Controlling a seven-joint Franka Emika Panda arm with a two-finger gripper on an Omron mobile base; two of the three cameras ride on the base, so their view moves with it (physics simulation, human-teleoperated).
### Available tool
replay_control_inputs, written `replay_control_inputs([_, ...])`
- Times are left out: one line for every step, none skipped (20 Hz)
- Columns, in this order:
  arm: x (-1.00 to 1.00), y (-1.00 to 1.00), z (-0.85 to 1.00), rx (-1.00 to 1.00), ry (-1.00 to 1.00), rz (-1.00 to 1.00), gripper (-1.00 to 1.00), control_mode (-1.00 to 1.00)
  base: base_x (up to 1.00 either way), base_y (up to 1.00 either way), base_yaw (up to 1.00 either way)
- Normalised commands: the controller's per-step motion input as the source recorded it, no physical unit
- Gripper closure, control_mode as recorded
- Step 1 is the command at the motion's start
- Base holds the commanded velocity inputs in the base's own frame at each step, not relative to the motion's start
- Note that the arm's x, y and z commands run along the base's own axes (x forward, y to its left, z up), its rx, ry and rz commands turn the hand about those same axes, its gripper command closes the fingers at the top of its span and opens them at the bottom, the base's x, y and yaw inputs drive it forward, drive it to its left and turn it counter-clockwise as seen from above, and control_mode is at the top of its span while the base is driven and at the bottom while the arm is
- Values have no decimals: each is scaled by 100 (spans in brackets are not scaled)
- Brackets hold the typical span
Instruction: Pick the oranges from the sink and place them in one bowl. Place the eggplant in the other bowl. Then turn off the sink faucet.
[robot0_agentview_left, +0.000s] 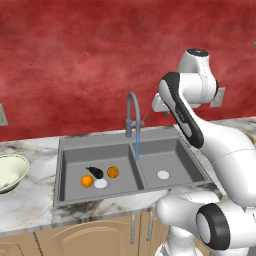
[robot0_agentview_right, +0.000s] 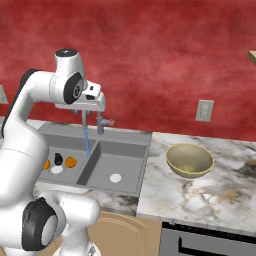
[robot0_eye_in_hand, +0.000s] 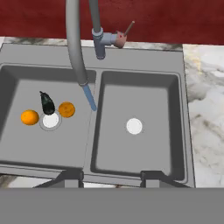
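Hand (robot0_eye_in_hand: 111, 177), fingers open and empty, hangs above the sink (robot0_eye_in_hand: 96, 171); both oranges (robot0_eye_in_hand: 29, 117) (robot0_eye_in_hand: 67, 109) and the eggplant (robot0_eye_in_hand: 47, 104) lie at ten o'clock in the left basin, close together

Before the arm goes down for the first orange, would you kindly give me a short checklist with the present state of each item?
1. Both oranges in the left basin of the sink, unobstructed from above: ok.
2. Eggplant clear of the oranges: cannot tell; it lies close between them, beside the drain.
3. Tan bowl upright on the counter right of the sink: ok.
4. Cream-white bowl on the counter left of the sink: ok.
5. Gripper ready to grasp: ok; the fingers are open and high above the sink.
6. Faucet off: not ok; water runs from the spout.
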Motion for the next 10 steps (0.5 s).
replay_control_inputs([0, 0, 0, 0, 0, 0, -100, -100, 0, 0, 0])
replay_control_inputs([0, 0, 0, 0, 0, 0, -100, -100, 0, 0, 0])
replay_control_inputs([0, 0, 0, 0, 0, 0, -100, -100, 0, 0, 0])
replay_control_inputs([0, 0, 0, 0, 0, 0, -100, -100, 0, 0, 0])
replay_control_inputs([-1, 0, 0, 0, -1, 0, -100, -100, 0, 0, 0])
replay_control_inputs([-3, 5, 0, 0, 0, 0, -100, -100, 0, 0, 0])
replay_control_inputs([-3, 11, 0, 0, 0, 0, -100, -100, 0, 0, 0])
replay_control_inputs([-3, 15, 0, 0, 0, 0, -100, -100, 0, 0, 0])
replay_control_inputs([-2, 18, 0, 0, 0, 0, -100, -100, 0, 0, 0])
replay_control_inputs([-3, 21, -1, 0, -1, 0, -100, -100, 0, 0, 0])
